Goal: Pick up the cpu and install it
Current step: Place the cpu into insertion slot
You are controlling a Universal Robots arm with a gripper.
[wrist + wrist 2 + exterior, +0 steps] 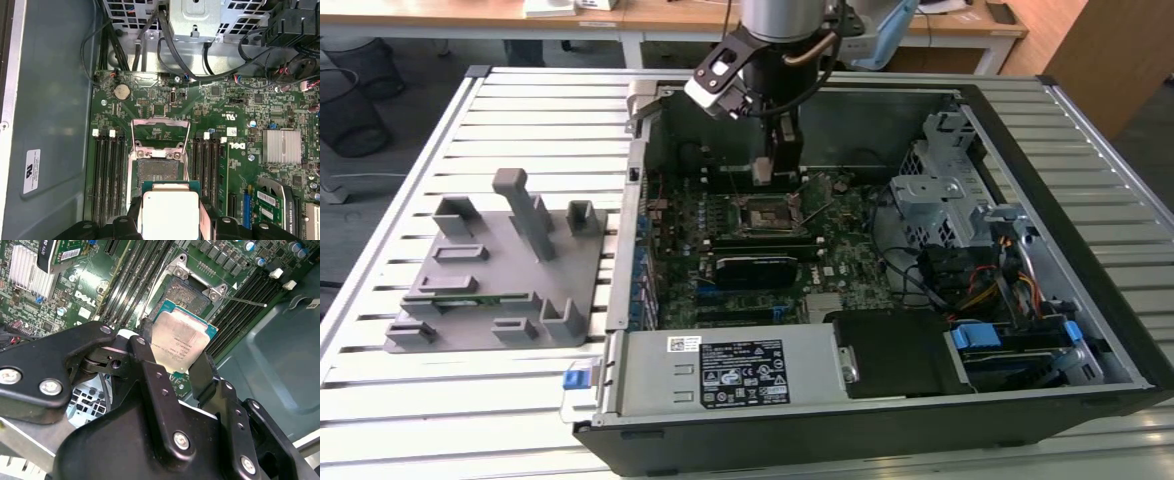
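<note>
Entry: small flat square cpu [182, 342] with a silvery metal top, clamped by its edges in the black two-fingered gripper [175, 347]. We are seeing it hanging clear of the open steel-framed motherboard socket [767, 212], which is seemingly lying toward six o'clock in the exterior view.

The black hand [175, 357] is showing linked fingers [150, 382] and silver screws [181, 440]; the silver-grey arm [781, 15] is carrying a dark cable [825, 52].

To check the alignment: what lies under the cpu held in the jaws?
Past the edge of the cpu shows the open socket, its frame raised, with memory slots on both sides. What is right beneath the cpu is covered by it.
</note>
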